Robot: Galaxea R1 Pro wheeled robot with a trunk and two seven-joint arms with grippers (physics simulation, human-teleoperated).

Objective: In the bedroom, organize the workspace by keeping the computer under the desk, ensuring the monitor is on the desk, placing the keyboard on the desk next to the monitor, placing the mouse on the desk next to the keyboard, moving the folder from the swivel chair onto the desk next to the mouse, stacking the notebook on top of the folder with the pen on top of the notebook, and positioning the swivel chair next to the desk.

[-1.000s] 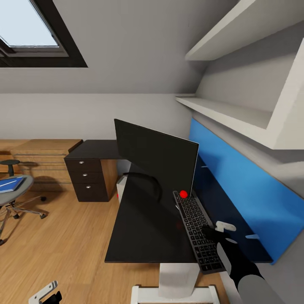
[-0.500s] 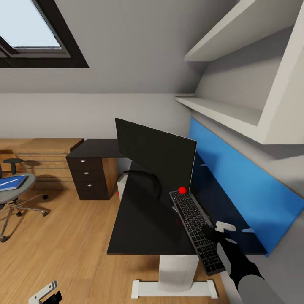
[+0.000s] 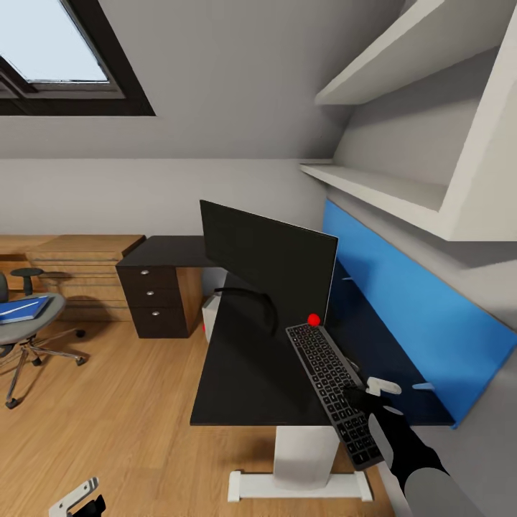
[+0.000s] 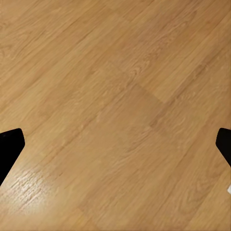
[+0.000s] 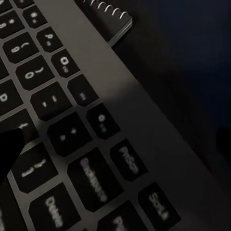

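Note:
On the black-topped desk [image 3: 251,366] stands the monitor [image 3: 269,267], turned at an angle. The keyboard [image 3: 327,377] lies slantwise in front of it, its near end sticking out past the desk's front edge. My right gripper [image 3: 357,393] is wide open over the keyboard's right rim; one black fingertip [image 5: 8,151] rests on the keys. The notebook's spiral edge [image 5: 111,13] shows beside the keyboard. A small red round thing [image 3: 313,319] sits at the keyboard's far end. The blue folder [image 3: 21,309] lies on the swivel chair [image 3: 25,327]. The grey computer [image 3: 210,316] peeks out under the desk. My left gripper [image 3: 75,502] hangs open over the floor.
A dark three-drawer unit [image 3: 154,301] and a light-wood drawer chest [image 3: 79,269] stand against the far wall. The blue back panel [image 3: 402,323] and white shelves [image 3: 388,194] run along the right. Wood floor [image 4: 115,115] spreads left of the desk.
The view has drifted, so the desk sits slightly further right. The keyboard, under my right gripper, has slid toward me and overhangs the desk's front edge more.

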